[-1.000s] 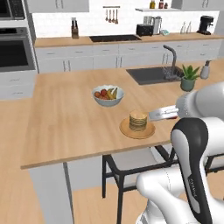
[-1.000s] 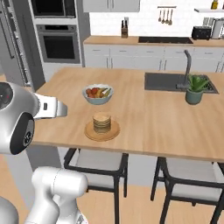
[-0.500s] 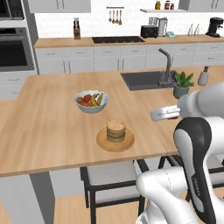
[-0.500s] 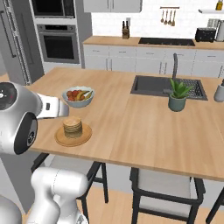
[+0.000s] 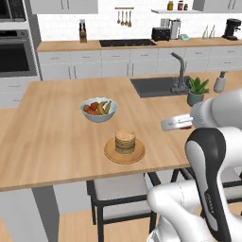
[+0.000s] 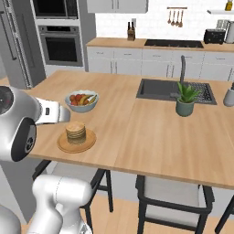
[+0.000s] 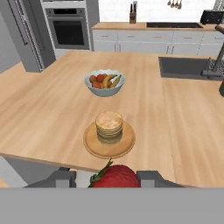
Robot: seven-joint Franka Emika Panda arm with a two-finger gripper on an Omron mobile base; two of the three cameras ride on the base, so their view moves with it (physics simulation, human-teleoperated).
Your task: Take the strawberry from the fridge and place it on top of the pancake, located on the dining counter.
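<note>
The strawberry (image 7: 114, 176), judged light, soft and easily bruised, is held across its sides between the narrowly parted gripper (image 7: 109, 178), the pancake (image 7: 109, 127) lying ahead.

White wall cabinets (image 5: 118, 68), black wall oven (image 6: 61, 45), dark stools (image 6: 171, 196) on wood floor

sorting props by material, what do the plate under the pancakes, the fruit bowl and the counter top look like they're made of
Plate: looks like light wood, matte, with a tan tone and a raised rim under the pancake.
Fruit bowl: probably glazed ceramic, smooth pale white with a soft sheen; it could be plastic.
Dining counter top: light wood look, with faint plank seams and a matte finish.
</note>
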